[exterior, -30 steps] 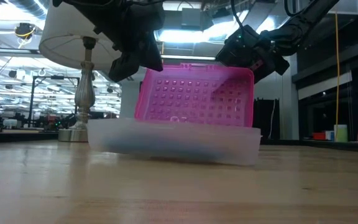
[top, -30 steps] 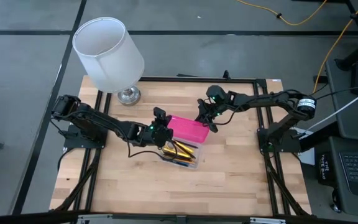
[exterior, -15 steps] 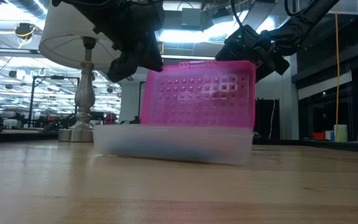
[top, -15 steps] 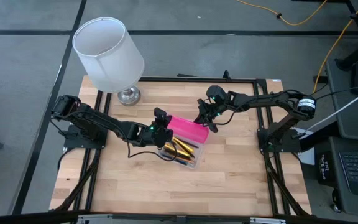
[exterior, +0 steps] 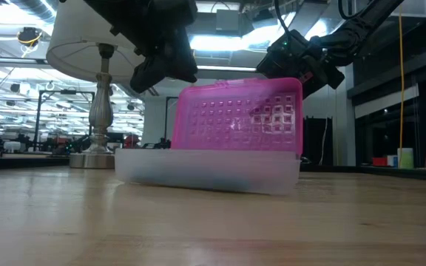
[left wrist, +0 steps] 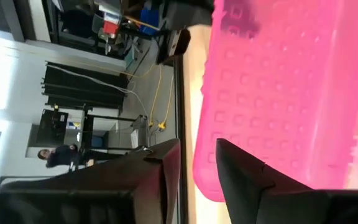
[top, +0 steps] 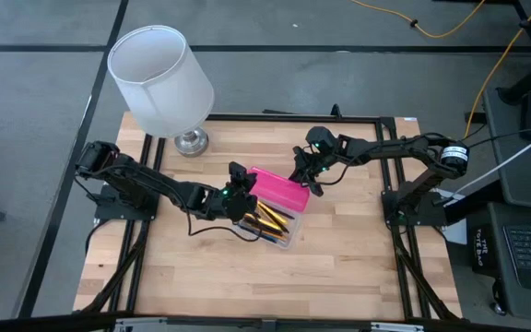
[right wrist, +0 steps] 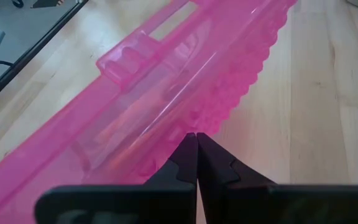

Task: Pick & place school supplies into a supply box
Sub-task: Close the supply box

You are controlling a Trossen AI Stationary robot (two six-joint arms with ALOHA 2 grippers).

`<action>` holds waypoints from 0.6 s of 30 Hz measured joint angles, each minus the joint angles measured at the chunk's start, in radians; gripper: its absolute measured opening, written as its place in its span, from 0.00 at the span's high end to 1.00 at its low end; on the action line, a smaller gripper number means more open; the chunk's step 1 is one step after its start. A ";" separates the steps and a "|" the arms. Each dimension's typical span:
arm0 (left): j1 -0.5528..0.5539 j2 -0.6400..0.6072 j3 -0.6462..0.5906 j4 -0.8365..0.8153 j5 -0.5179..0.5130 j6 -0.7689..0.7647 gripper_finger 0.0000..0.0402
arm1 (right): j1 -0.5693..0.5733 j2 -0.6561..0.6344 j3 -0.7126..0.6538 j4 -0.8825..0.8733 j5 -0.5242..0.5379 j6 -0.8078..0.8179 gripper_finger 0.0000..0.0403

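The supply box stands mid-table with its pink lid (top: 279, 191) upright above the clear base (exterior: 205, 168). Several yellow, orange and dark pens (top: 267, 219) lie in the base. My left gripper (top: 239, 187) is open at the lid's left end, up near the top corner (exterior: 180, 92). The lid's end edge (left wrist: 205, 180) shows just past the gap between its fingers; I cannot tell whether they touch it. My right gripper (top: 306, 180) is shut at the lid's upper right corner, on its far side. My right gripper has its shut fingertips (right wrist: 188, 146) against the lid's scalloped rim (right wrist: 219, 118), near the lid's right end. It comes slanting down from the table's far right. The lid stands upright on its hinge above the base, which lies flat on the table.
A lamp with a white shade (top: 159, 78) and a silver foot (top: 190, 141) stands at the table's far left corner. Bare wood lies in front of the box toward the near edge (top: 265, 286). A black frame rail (top: 247, 118) borders the table.
My left gripper has opened its fingers while staying at the lid's left end. The box has turned a little on the table. Its lid, which leaned askew, now stands squarer and more upright. My right gripper has kept shut at the lid's right corner.
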 joint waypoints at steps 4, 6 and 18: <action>-0.031 0.000 0.000 0.004 -0.006 -0.030 0.76 | 0.000 0.000 0.000 0.000 0.000 0.000 0.99; -0.052 -0.013 0.000 -0.001 -0.042 -0.070 0.76 | 0.000 0.000 0.000 0.000 0.000 0.000 0.99; -0.132 -0.274 0.000 -0.331 0.004 -0.542 0.83 | 0.088 0.000 0.009 0.037 0.080 0.015 0.99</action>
